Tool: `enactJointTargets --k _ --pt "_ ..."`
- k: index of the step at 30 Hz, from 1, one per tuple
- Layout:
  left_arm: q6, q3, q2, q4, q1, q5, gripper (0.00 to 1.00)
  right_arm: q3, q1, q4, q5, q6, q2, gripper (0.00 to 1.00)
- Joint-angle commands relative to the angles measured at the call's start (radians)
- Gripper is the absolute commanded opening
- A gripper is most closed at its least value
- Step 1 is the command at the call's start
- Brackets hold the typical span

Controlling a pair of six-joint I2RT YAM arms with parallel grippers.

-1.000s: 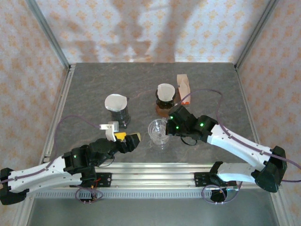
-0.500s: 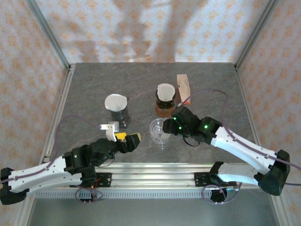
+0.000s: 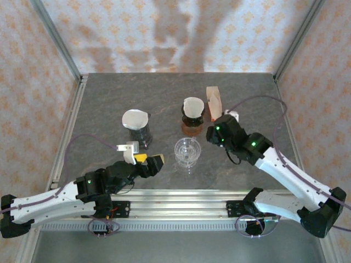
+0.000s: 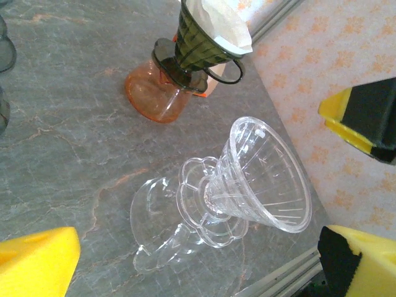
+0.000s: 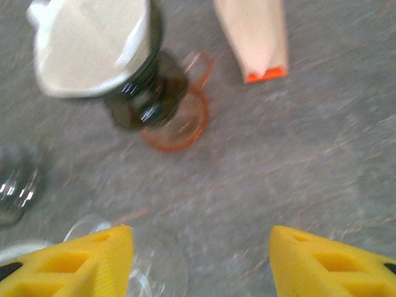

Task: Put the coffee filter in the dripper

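A clear glass dripper stands on its clear base at the table's middle, with nothing inside it. A white paper coffee filter sits in a dark dripper on an orange carafe behind it. My right gripper hovers open and empty to the right of that carafe, bare table between its yellow fingers. My left gripper is wide open and empty, hovering just left of the clear dripper.
A second dark dripper with a white filter stands at the left. A beige filter pack with an orange end lies behind the carafe. Metal frame posts and patterned walls bound the table.
My right gripper has opened and pulled away from the clear dripper's rim, moving right and toward the back. The left arm has stayed put.
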Motion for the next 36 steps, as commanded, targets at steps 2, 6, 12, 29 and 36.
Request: enactJointTargets --k 2,6,12,29,36 --pt "0.0 -0.013 -0.007 0.001 -0.006 -0.049 1.0 -0.006 -0.144 0.132 -0.07 -0.084 0.06 0.55" --pt "-0.002 -0.011 -0.016 -0.015 -0.005 -0.051 1.0 0.01 -0.229 0.213 -0.112 -0.107 0.178 0.5" --pt "0.0 -0.004 -0.037 -0.052 -0.006 -0.062 1.0 0.081 -0.286 0.268 -0.112 -0.127 0.328 0.43" --pt "0.011 0.001 -0.012 -0.046 0.002 -0.074 1.0 0.392 -0.367 0.27 -0.12 -0.325 0.693 0.29" --pt "0.027 0.019 0.031 -0.035 0.01 -0.057 1.0 0.533 -0.367 0.243 -0.102 -0.347 0.802 0.29"
